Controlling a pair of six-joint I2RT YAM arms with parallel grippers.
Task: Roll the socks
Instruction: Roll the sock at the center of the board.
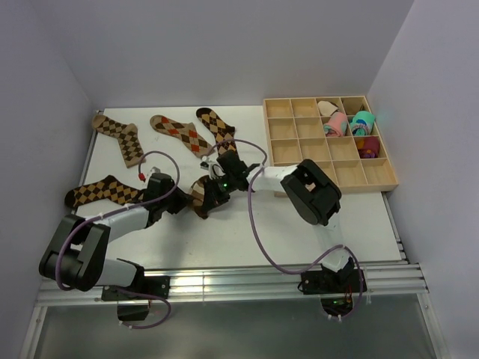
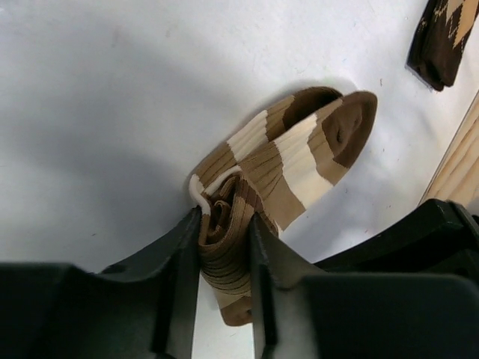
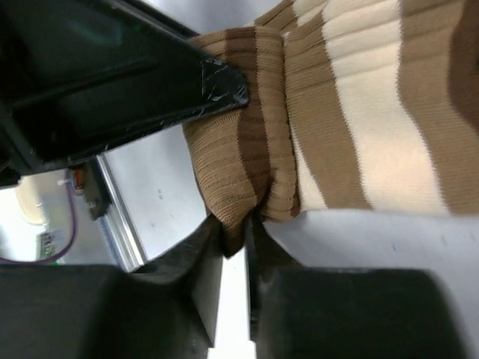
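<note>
Now, a roll half made

Between the narrowed jaws of the left gripper (image 2: pixel 223 221) sits the rolled end of the striped sock (image 2: pixel 299 161), clamped. The right gripper (image 3: pixel 236 228), jaws nearly together, nips a fold of that same roll. From the left jaws the unrolled length runs ahead and slightly rightward, dark end farthest. Beyond, argyle socks (image 1: pixel 179 134) lie flat.

A white table (image 1: pixel 314 232) sits boxed in on three sides, by the back wall (image 1: pixel 239 45), the left wall (image 1: pixel 37 112) and the right wall (image 1: pixel 441 112) — all plain, pale lavender-grey. Aluminium rails (image 1: pixel 224 283) run along its near edge. The light is even and soft, with faint shadows on the tabletop.
</note>
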